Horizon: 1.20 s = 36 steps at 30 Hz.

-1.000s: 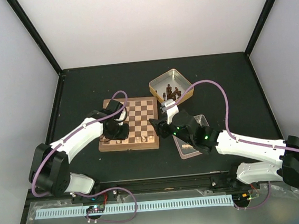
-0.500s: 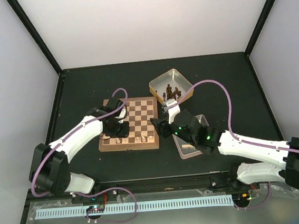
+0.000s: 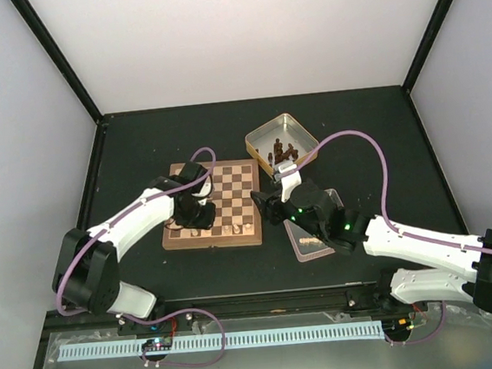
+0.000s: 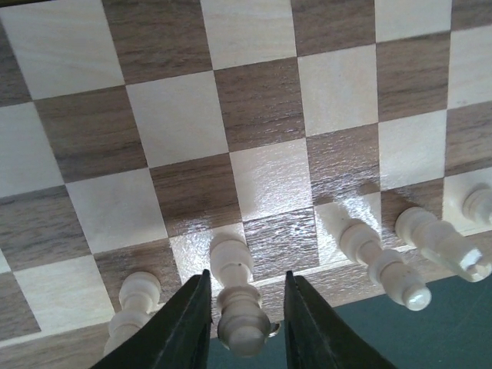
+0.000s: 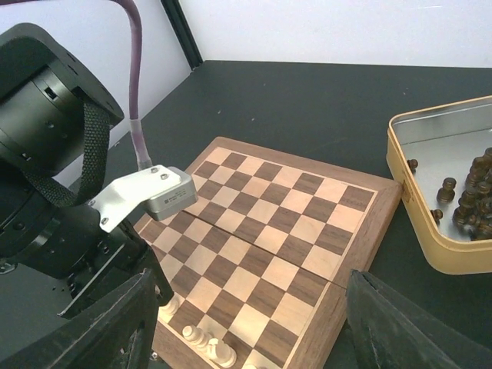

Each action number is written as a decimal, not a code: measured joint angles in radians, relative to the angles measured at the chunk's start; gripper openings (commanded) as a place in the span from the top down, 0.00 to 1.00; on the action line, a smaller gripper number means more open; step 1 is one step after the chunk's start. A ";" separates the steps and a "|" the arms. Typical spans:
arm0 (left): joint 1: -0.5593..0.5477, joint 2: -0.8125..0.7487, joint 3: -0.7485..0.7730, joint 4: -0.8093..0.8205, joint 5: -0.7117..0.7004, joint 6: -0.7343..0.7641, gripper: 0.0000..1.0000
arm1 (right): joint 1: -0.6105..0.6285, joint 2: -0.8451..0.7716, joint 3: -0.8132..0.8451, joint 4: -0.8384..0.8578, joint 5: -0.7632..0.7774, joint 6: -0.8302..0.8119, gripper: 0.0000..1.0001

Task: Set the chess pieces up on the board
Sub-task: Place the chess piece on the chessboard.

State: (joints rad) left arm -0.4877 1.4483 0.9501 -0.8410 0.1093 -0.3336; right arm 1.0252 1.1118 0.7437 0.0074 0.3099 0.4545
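Observation:
The board (image 3: 229, 186) lies left of centre on the dark table. Several pale chess pieces (image 3: 200, 231) stand along its near edge row. My left gripper (image 3: 195, 217) hangs over that row. In the left wrist view its jaws (image 4: 247, 274) are open, straddling one upright piece (image 4: 233, 261) with a small gap on each side. More pieces stand beside it, one to the left (image 4: 138, 296) and others to the right (image 4: 380, 261). My right gripper (image 3: 261, 207) hovers at the board's right edge, open and empty, with checks (image 5: 284, 223) showing between its fingers (image 5: 123, 323).
A square tin (image 3: 281, 142) holding dark brown figures (image 5: 469, 200) sits behind the board's right corner. A second flat tin (image 3: 316, 230) lies under my right arm. Black frame posts and white walls enclose the table.
My left gripper's jaws have parted off the pale piece, which now stands free between them. My right arm has edged slightly to the right.

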 measured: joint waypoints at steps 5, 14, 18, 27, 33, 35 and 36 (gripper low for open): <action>-0.006 0.024 0.005 -0.002 -0.011 0.002 0.84 | 0.000 0.000 0.000 -0.003 0.003 0.000 0.33; -0.026 0.026 0.011 -0.028 -0.051 0.002 0.85 | -0.003 0.000 0.000 -0.007 0.003 0.002 0.32; -0.030 0.026 0.011 -0.032 -0.058 0.002 0.77 | -0.005 0.000 0.000 -0.008 0.003 0.005 0.32; -0.030 0.026 0.013 -0.055 -0.062 0.003 0.63 | -0.005 -0.001 0.000 -0.009 0.003 0.012 0.33; -0.030 0.000 0.067 -0.071 -0.055 0.002 0.59 | -0.024 -0.022 0.009 -0.097 0.003 0.055 0.37; -0.030 -0.034 0.085 -0.064 -0.047 0.000 0.59 | -0.057 -0.023 0.023 -0.169 0.001 0.095 0.39; -0.030 -0.056 0.090 -0.059 -0.040 -0.002 0.58 | -0.082 -0.023 0.028 -0.215 0.000 0.120 0.40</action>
State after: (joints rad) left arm -0.5175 1.3922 1.0397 -0.9001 0.0689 -0.3359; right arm 0.9428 1.0893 0.7719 -0.2077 0.3096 0.5743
